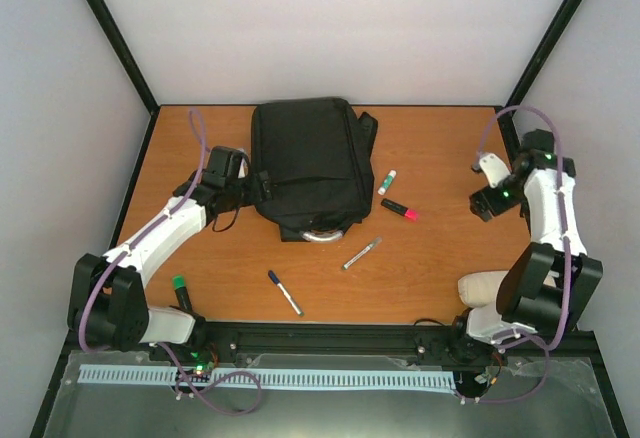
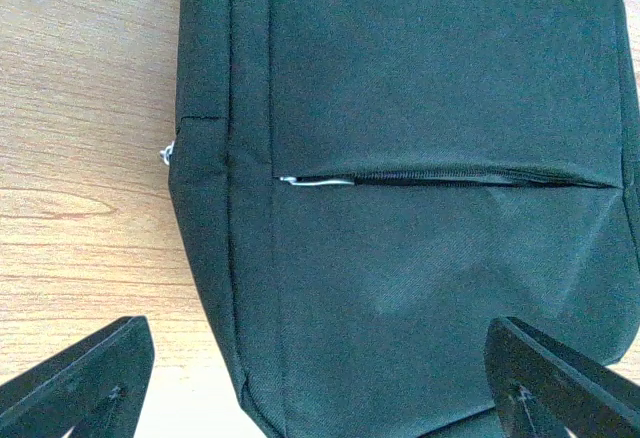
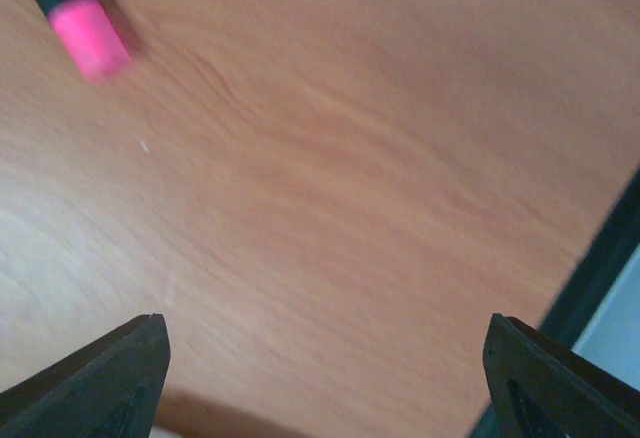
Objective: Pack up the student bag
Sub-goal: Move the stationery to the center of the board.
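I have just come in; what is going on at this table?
Two robot arms stand at a table with a black backpack and loose pens. The left gripper is open above the backpack's front, where a zip looks closed. The right gripper is open above bare wood near the pink highlighter. Neither holds anything, and the pens lie outside the backpack.

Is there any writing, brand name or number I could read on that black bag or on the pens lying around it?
None: no word, number or sign can be read in any view.
student bag: plain black fabric; no label or logo shows, even in the close left wrist view.
pink highlighter, silver pen, blue pen: any print is too small or blurred to read.
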Robot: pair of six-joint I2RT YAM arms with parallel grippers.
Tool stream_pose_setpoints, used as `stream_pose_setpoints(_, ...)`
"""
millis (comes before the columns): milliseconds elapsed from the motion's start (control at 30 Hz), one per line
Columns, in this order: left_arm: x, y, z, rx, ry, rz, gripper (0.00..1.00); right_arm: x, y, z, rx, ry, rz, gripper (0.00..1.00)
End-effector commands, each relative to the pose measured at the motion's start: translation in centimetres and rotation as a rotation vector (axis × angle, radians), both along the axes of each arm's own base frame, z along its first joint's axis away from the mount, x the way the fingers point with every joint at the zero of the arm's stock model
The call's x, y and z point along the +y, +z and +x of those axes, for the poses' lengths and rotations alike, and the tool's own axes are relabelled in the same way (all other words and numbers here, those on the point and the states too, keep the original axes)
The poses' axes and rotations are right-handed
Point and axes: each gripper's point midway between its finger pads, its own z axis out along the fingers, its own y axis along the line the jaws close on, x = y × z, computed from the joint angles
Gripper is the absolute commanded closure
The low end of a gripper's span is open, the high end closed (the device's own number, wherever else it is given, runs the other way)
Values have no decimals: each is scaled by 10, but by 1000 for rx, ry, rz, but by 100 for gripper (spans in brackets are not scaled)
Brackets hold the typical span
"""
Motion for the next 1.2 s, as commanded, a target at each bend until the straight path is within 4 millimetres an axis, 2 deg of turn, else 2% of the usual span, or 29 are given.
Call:
stream_pose_setpoints(0,-2,6,1,-13,-40,27,7,-36,-10,-42,85,38,-93,11)
stream_pose_setpoints(67,-2,4,0,-8,-41,30,7,-52,-14,-56,113,14,-118,7)
stream_pose_setpoints(300,-6,0,1,4,-61,18,7,-99,-23,-108,228,17,-225,5)
stream_pose_setpoints(433,-9,-1,2,7,-74,14,8,-116,-34,-138,320,55,-266,4)
stream_pose_setpoints(500,-9,-2,3,7,-74,13,8,-123,-36,-148,349,75,-284,0)
stream_pose_setpoints(667,-10,-5,2,15,-77,15,8,-121,-40,-166,361,230,-340,0)
stream_pose_setpoints(833,-11,-7,2,21,-82,13,8,-109,-58,-184,351,434,-425,0)
stream_pose_setpoints(1067,-10,-8,1,24,-83,16,8,-101,-76,-186,347,538,-402,0)
stream_pose_setpoints(1167,-11,-9,1,28,-85,10,8,-106,-85,-184,345,574,-441,0)
